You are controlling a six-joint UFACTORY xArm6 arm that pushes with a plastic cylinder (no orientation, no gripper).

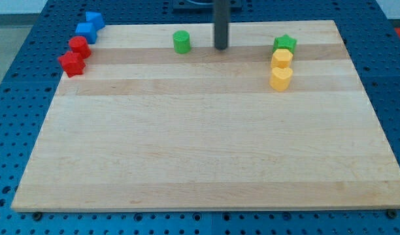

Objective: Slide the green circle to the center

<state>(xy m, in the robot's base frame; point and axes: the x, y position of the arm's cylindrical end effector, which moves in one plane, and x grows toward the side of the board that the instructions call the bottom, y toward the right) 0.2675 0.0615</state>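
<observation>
The green circle (182, 42) stands near the top edge of the wooden board (206, 143), a little left of the middle. My tip (221, 48) rests on the board to the right of the green circle, about a block's width or two away, not touching it. The dark rod rises straight up out of the view's top.
A green star (285, 44) sits at the top right with a yellow block (282, 59) and a yellow heart (281, 78) just below it. At the top left are two blue blocks (90, 25), a red circle (79, 46) and a red star (71, 63).
</observation>
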